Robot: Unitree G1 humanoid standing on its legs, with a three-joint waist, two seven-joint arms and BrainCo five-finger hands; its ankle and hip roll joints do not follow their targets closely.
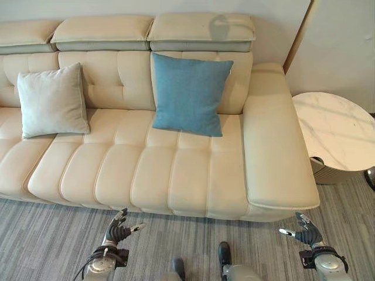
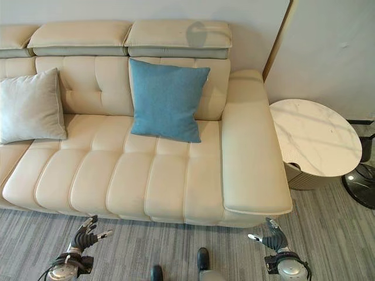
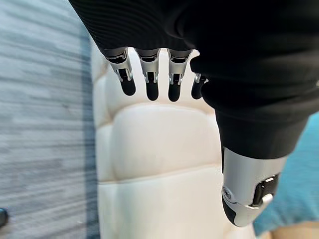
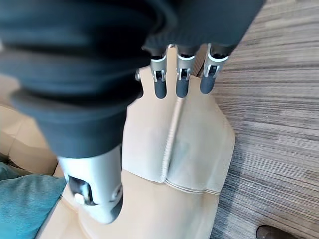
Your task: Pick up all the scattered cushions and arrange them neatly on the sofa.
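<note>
A blue cushion (image 1: 189,95) leans upright against the backrest of the cream sofa (image 1: 176,170), toward its right end. A pale grey cushion (image 1: 51,100) leans against the backrest further left. My left hand (image 1: 116,233) hangs low over the carpet in front of the sofa's seat, fingers relaxed and holding nothing. My right hand (image 1: 307,234) hangs low by the front corner of the sofa's right armrest (image 1: 274,140), also open and empty. The left wrist view shows my left hand's fingers (image 3: 149,82) straight above the seat; the right wrist view shows my right hand's fingers (image 4: 182,79) over the armrest.
A round white marble-top side table (image 1: 334,132) stands right of the armrest. Grey striped carpet (image 1: 47,234) runs along the sofa's front. A wall corner (image 1: 296,41) rises behind the table. A dark round base (image 2: 360,184) sits on the floor at the far right.
</note>
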